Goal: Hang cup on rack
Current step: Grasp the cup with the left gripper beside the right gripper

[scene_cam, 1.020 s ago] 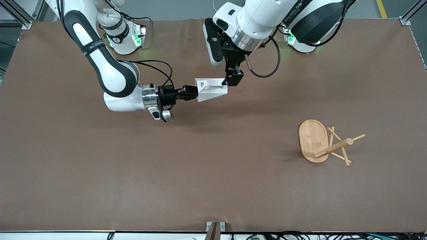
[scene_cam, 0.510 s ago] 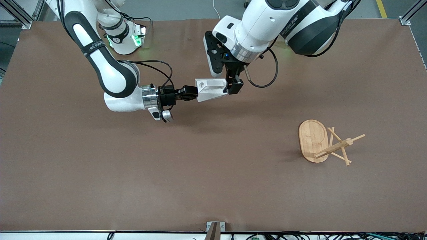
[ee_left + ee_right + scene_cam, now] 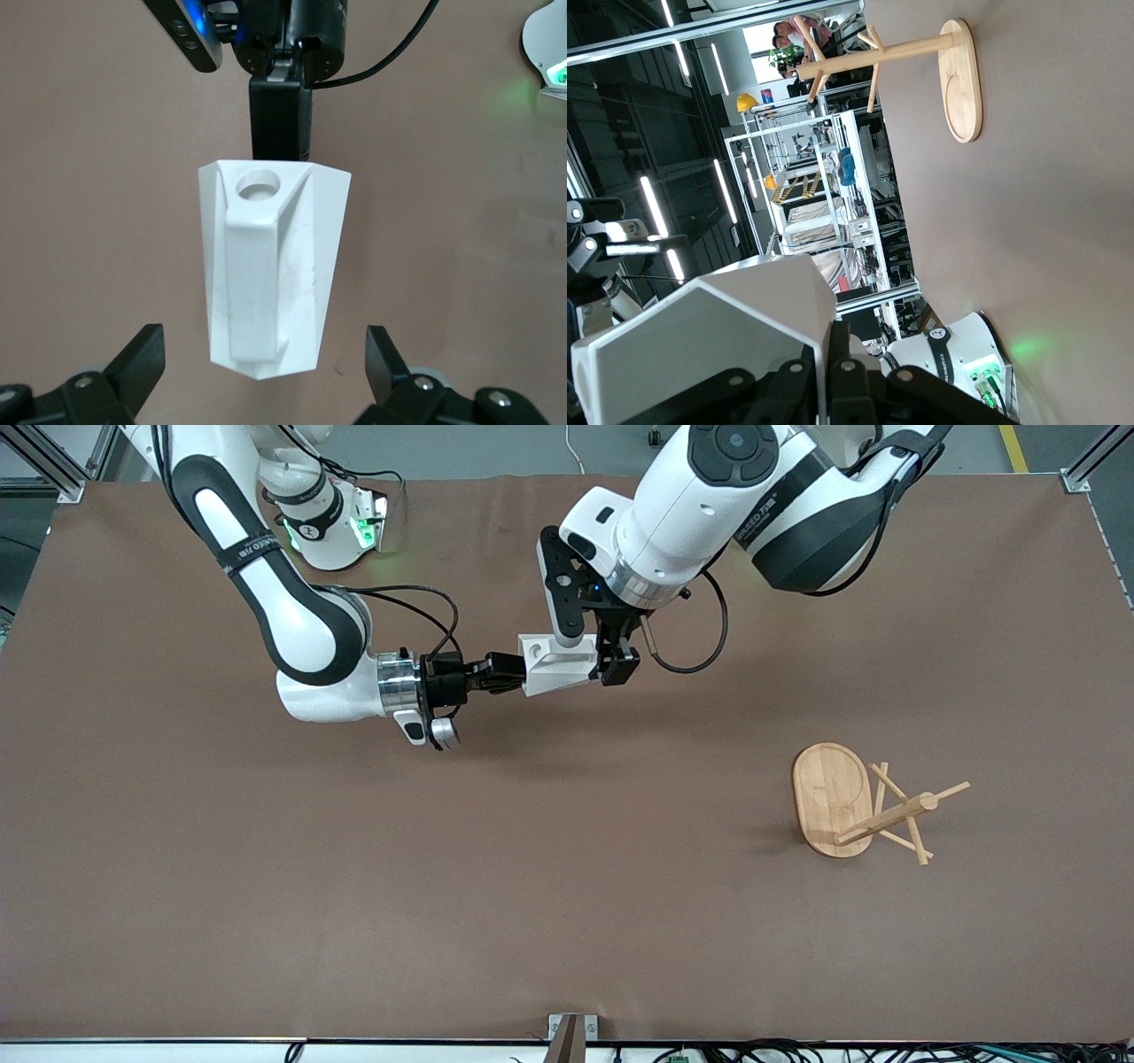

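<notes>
Cup: in the air over the table, well apart from the rack.
Right gripper: pinching the cup's rim.
Left gripper: fingers spread, above the cup's narrow end; only the left wrist view shows the gaps.
Rack: upright, toward the left arm's end.

A high front camera looks down across the brown table toward both arms' bases. The left wrist camera looks close along its open fingers at the white cup, which the front view also shows. The right wrist camera, tight against the cup, faces the bamboo rack, shared with the front view.
</notes>
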`<action>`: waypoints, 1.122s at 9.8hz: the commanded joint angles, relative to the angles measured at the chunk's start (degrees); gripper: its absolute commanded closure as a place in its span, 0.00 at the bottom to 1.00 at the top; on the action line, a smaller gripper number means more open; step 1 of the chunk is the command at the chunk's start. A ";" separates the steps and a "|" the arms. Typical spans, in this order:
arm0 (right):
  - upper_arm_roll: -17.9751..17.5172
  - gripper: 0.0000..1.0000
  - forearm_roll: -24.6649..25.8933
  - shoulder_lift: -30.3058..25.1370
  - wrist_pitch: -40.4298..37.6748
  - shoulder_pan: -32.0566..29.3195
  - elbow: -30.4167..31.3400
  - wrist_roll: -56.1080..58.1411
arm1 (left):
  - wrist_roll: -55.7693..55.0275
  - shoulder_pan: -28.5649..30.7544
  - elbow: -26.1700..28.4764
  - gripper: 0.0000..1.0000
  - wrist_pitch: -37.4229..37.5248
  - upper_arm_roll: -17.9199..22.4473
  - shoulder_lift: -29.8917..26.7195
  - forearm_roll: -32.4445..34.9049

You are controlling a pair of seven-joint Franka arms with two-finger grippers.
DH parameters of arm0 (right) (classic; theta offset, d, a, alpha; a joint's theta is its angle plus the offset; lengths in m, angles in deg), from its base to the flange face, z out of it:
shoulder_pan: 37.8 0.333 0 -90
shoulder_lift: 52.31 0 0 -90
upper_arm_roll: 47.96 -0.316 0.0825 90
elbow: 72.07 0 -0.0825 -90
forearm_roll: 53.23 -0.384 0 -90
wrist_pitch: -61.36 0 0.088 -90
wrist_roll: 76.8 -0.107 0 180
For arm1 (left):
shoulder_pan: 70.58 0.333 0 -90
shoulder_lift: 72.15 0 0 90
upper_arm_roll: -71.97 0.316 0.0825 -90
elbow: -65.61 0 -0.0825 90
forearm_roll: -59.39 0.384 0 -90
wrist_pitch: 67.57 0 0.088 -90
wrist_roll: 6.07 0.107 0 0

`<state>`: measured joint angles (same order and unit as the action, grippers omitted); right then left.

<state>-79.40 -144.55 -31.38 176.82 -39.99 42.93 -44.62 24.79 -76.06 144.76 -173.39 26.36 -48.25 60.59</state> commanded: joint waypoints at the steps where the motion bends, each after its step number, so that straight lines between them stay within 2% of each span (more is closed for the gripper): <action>1: -2.66 1.00 -2.11 -0.62 1.69 -1.16 1.10 1.48 | 0.61 -0.68 0.75 0.00 0.35 -0.18 2.20 1.87; 10: -2.84 1.00 -2.20 -1.15 1.87 -1.25 1.10 1.22 | 0.61 -0.32 4.26 0.01 0.35 -0.18 2.55 3.10; 11: -2.84 1.00 -2.28 -1.15 1.87 -1.25 1.10 1.13 | 0.53 -0.41 4.26 0.15 0.35 -0.18 2.55 3.19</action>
<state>-80.98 -144.77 -31.38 178.52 -40.01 42.94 -44.62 24.89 -76.58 147.65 -173.15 26.37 -46.34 62.23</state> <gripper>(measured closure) 0.960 0.026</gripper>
